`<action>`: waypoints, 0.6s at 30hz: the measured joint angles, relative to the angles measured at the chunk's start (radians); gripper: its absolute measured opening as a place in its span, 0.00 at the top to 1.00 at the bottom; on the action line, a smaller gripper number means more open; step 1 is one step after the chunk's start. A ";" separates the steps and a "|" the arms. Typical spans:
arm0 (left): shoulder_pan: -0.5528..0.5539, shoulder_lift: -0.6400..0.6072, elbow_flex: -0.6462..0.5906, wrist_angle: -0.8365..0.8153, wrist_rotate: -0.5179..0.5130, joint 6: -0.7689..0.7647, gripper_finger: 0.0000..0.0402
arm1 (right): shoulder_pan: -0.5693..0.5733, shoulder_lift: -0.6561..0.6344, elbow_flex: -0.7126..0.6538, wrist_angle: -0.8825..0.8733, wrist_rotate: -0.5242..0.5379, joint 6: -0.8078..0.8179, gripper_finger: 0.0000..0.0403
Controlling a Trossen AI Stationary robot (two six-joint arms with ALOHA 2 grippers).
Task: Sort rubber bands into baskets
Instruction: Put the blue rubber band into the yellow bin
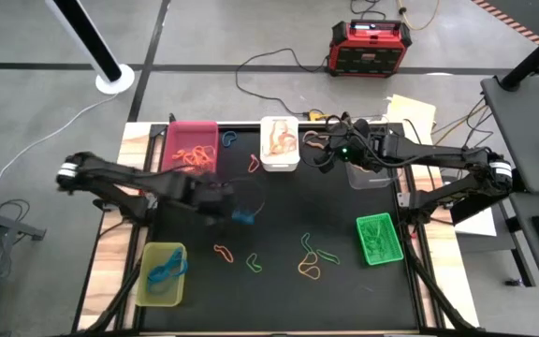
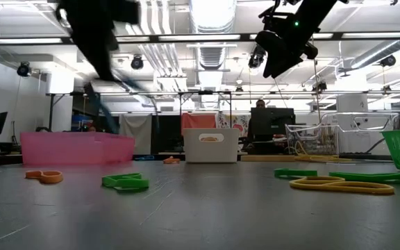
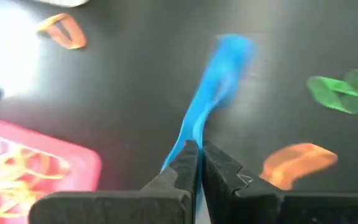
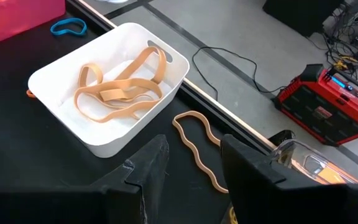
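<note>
Left gripper (image 3: 199,152) jaws clamped on blue rubber band (image 3: 219,78) above worktop (image 1: 279,211); right gripper (image 4: 194,155) jaws apart beside white basket (image 4: 55,81).

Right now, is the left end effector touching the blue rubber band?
Touching. The left wrist view shows the left end effector shut on the blue rubber band, which runs from between its fingertips out above the black mat.
</note>
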 joint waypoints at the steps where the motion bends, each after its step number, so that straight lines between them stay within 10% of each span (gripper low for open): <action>1: -0.042 -0.027 0.021 -0.027 0.025 -0.021 1.00 | 0.000 0.000 0.000 0.000 0.000 -0.001 0.64; 18: -0.526 -0.097 0.217 -0.520 0.371 -0.781 1.00 | 0.000 0.000 -0.056 0.014 0.000 0.020 0.64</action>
